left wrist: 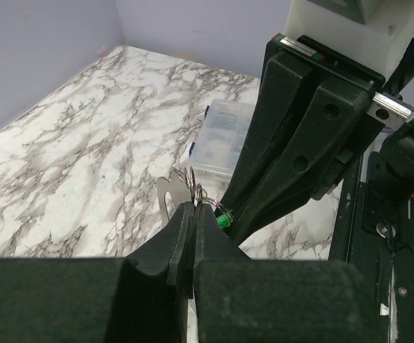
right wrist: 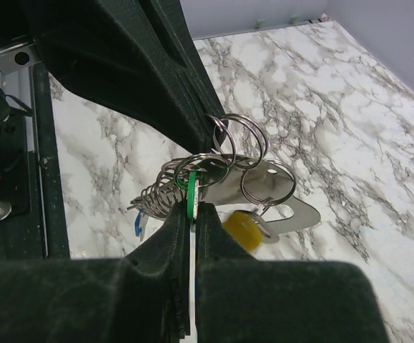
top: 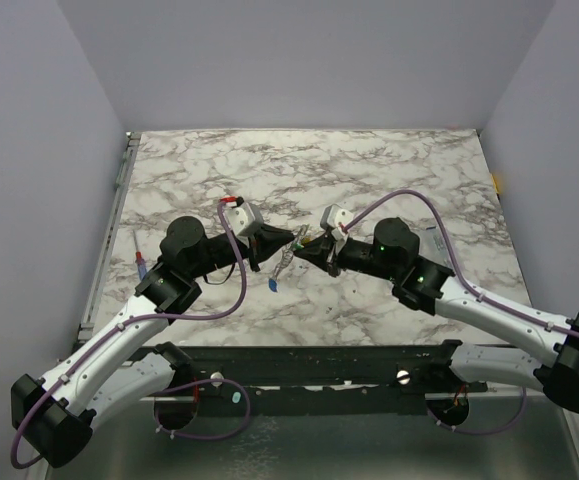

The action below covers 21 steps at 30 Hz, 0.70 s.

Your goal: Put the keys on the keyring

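Two risks: left jaws clamp keyring (right wrist: 301, 209), right jaws clamp green key (right wrist: 192, 193). Misaligned push: key slips, or keyring twists free onto tabletop (top: 369, 170).

The green key (right wrist: 191, 191) is mostly hidden, seemingly inside the right end effector (right wrist: 192, 218).

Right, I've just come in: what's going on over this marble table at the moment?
Two robot arms meet above the table. The left arm has its jaws shut on the keyring, held in the air. The right arm has its jaws shut on a green key, right against the keyring's loops. A yellow key and a blue key hang there too. Whether the green one is threaded on cannot be told.
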{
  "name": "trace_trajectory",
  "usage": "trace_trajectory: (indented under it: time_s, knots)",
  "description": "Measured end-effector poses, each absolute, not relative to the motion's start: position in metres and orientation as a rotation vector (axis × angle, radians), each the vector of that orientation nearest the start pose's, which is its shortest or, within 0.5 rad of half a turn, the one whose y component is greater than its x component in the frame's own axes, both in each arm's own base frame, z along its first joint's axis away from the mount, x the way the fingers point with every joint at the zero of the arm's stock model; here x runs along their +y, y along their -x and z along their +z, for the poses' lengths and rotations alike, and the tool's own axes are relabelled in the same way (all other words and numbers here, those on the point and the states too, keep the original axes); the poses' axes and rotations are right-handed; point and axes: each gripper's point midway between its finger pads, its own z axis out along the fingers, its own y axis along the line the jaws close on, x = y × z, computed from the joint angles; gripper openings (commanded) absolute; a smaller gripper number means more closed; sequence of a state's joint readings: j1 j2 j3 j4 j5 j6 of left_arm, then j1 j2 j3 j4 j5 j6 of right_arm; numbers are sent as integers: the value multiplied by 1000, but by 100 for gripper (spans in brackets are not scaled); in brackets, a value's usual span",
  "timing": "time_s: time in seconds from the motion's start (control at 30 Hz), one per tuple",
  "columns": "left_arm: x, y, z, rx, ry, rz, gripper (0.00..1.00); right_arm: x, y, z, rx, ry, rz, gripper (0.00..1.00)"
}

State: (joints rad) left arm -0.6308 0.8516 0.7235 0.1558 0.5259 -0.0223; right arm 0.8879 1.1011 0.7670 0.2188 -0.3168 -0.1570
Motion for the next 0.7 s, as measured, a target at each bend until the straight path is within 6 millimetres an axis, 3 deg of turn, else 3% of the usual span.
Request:
trace_trajectory:
  time_s: [0.13,0.43,0.7]
  knots:
    - [-262,-209,305,1361,-881,-913,2,330,-206,259,1371,1073,809,1]
    - [-258,-219,291,1412,-877,-842,44,323,-209,277,1445,1054,785,1]
    - [-248,-226,290,1427,-856,-763,57,317,-213,285,1524,1043,747,1]
